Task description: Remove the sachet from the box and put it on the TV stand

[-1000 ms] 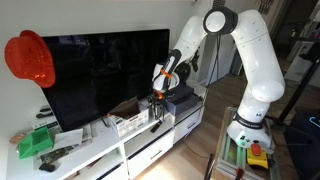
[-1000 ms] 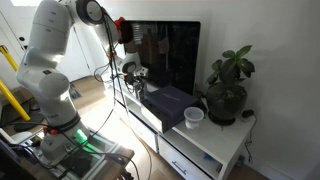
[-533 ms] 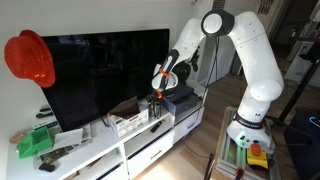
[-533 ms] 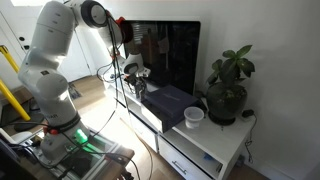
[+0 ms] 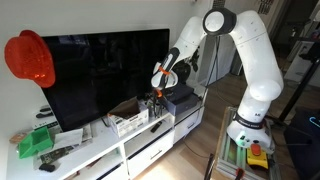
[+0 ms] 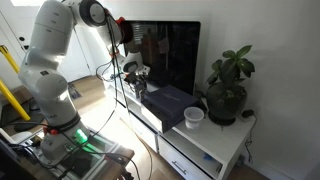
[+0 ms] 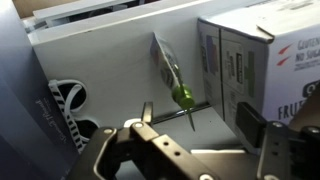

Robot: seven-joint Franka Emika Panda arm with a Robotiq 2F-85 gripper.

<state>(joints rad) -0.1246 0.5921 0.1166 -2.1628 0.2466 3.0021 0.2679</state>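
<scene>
Though hidden in exterior views, sachet [image 7: 170,72] (seemingly upright) beyond spread fingers [image 7: 252,125].

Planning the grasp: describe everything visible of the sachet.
The sachet is a thin, flat packet, pale with green print and a green blob near its lower end. In the wrist view it stands almost on edge, slightly tilted, against the white top of the TV stand, beside a printed carton. It sits ahead of the open gripper, between its fingers; neither seems to touch it. Its material is unclear.
</scene>
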